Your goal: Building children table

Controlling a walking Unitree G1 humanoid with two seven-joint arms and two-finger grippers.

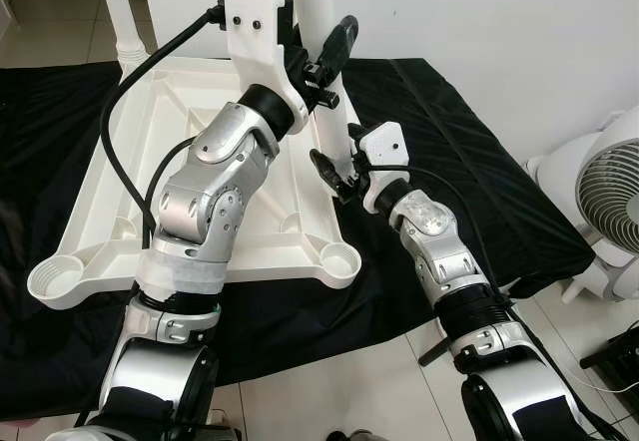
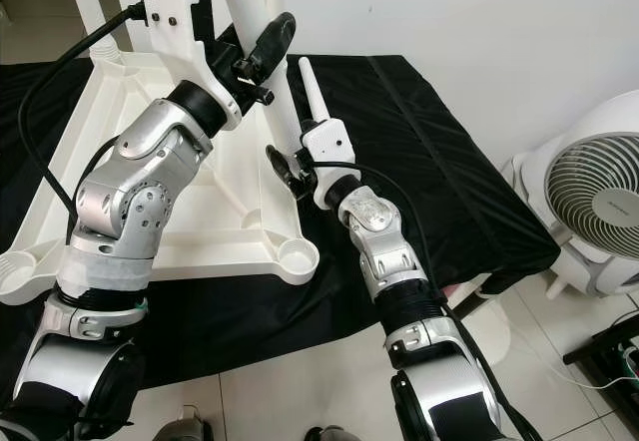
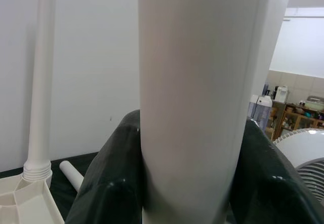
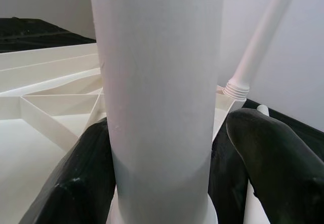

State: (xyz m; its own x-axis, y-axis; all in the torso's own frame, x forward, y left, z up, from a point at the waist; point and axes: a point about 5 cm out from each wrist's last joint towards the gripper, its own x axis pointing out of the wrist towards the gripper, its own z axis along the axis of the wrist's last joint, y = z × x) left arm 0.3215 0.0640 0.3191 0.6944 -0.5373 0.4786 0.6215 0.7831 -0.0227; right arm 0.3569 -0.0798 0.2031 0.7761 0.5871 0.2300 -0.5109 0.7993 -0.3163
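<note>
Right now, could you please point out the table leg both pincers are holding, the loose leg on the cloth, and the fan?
Table leg (image 2: 283,122): right eye view, mid-shaft between the pincers.
Loose leg (image 2: 312,90): right eye view, its shaft.
Fan (image 2: 597,202): right eye view, front grille.

You are looking at 2 silver arms built from rounded, segmented metal housings with small screws in the joint covers and black bands at the joints. The left arm (image 1: 205,197) wears a white wrap near its lower segment and carries a thick black cable looping to a white wrist block with 2 dark screws. The right arm (image 1: 439,251) has a thinner black cable. Both sets of fingers (image 4: 268,153) are glossy black.
</note>
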